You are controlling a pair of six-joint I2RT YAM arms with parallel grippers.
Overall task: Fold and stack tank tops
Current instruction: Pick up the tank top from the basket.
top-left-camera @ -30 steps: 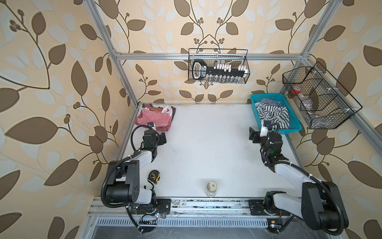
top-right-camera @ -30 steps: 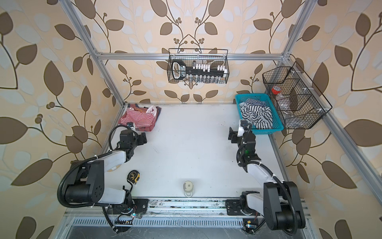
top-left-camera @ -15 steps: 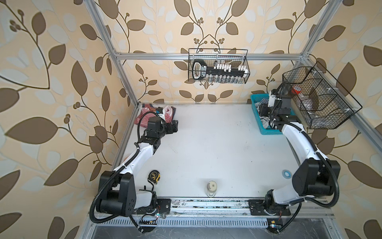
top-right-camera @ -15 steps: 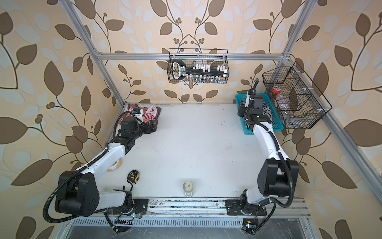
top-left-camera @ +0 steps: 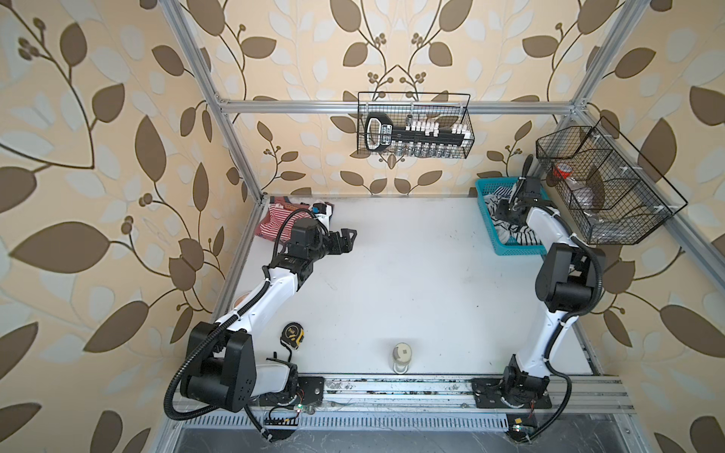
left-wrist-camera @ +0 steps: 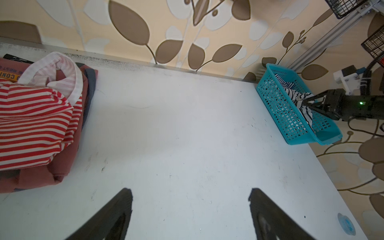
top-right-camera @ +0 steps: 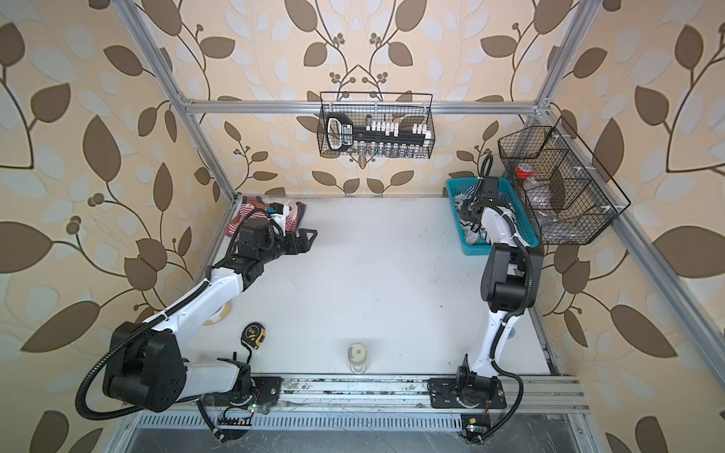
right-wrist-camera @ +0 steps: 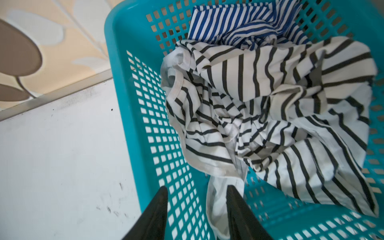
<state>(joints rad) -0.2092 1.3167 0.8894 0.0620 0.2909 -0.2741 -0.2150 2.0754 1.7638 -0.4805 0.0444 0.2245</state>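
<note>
A white tank top with wide black stripes [right-wrist-camera: 270, 104] lies crumpled in the blue basket [right-wrist-camera: 135, 62], on top of a navy-and-white striped one [right-wrist-camera: 228, 20]. My right gripper [right-wrist-camera: 196, 189] reaches down into the basket [top-left-camera: 490, 219]. Its jaws stand partly apart, and a white strap of the black-striped top hangs between them against one finger [right-wrist-camera: 239, 207]. The red-and-white tank top [left-wrist-camera: 31, 116] lies bunched on a pile at the back left corner [top-left-camera: 270, 223]. My left gripper [left-wrist-camera: 190, 191] hovers open and empty over bare table beside that pile [top-left-camera: 351, 235].
Maroon folded clothes [left-wrist-camera: 62, 164] lie under the red-striped top. A tape measure [top-left-camera: 293, 334] and a small jar [top-left-camera: 401, 355] stand near the front edge. Wire baskets hang on the back wall [top-left-camera: 414, 129] and the right wall [top-left-camera: 600, 188]. A small blue disc [left-wrist-camera: 346, 225] lies at the table's right side.
The right arm swung from the table into the basket and its jaws narrowed around a strap. The left arm stretched back and right, alongside the red-striped pile.
</note>
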